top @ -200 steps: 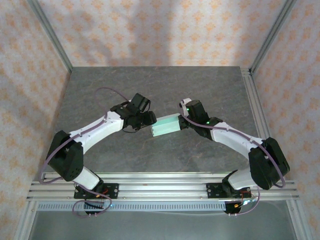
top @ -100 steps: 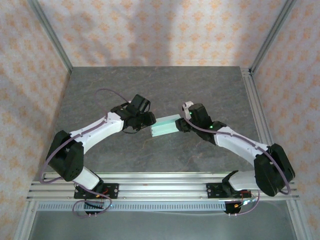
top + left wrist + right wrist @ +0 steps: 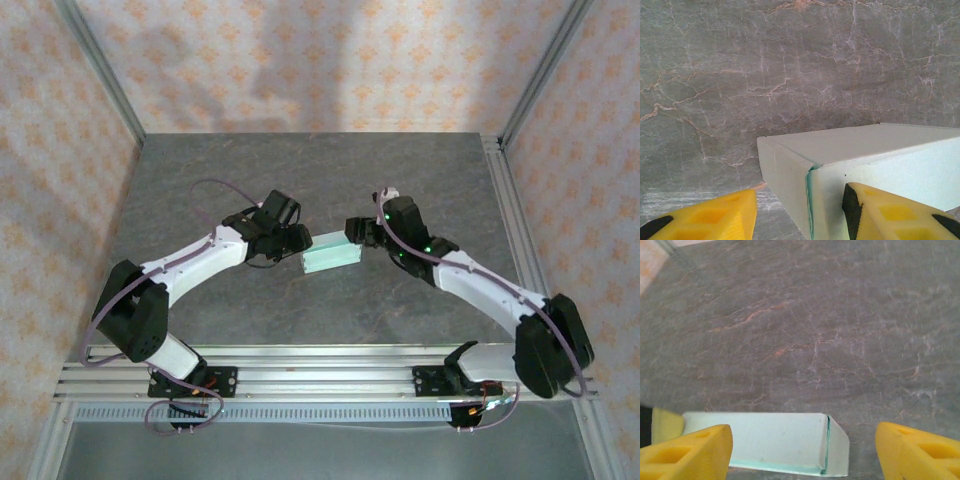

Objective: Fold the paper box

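Closed paper box (image 3: 330, 255) lies mid-bench (image 3: 300, 170). Both spread: left claw (image 3: 294, 238) at its 9 o'clock end, right claw (image 3: 357, 231) at 3 o'clock. They probably bracket it to press the ends.

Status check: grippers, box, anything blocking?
Left gripper open, straddling the paper box's left end corner. Right gripper open, above the other end. Box folded shut, lying on the grey table between them.

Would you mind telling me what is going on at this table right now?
The paper box is being folded and already stands closed as a small pale green block on the table. The left end effector sits open at one end of it, and the right end effector hangs open at the other end. Neither grips it.
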`<state>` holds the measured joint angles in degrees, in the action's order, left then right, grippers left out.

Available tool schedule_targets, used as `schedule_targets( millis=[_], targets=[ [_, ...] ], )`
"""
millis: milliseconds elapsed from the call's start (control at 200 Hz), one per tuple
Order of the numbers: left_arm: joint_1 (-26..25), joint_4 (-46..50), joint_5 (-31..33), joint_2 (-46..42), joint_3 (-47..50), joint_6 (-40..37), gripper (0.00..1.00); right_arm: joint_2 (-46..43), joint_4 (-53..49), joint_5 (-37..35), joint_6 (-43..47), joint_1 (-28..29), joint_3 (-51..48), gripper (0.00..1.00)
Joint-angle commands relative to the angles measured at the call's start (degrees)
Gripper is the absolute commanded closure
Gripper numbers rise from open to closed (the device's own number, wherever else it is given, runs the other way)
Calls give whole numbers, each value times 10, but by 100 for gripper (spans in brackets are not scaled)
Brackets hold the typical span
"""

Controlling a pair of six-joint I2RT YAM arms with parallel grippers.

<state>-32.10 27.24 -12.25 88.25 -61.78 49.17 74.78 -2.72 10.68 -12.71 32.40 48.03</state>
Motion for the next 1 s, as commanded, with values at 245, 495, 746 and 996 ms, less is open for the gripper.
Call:
schedule_targets(
  millis=[245,495,746,996],
  targets=[
    [5,22,4,26,47,-12,51,80,-34,28,-104,-13,-11,53],
    [5,9,-8,36,52,-28,58,98,-7,43,-121,-17,-38,85],
    [4,-6,-20,35,58,-43,82,82,-10,47,-125,-26,-37,97],
    [4,-23,-27,9,91,-46,76,75,-10,38,-117,-26,-44,92]
  ],
)
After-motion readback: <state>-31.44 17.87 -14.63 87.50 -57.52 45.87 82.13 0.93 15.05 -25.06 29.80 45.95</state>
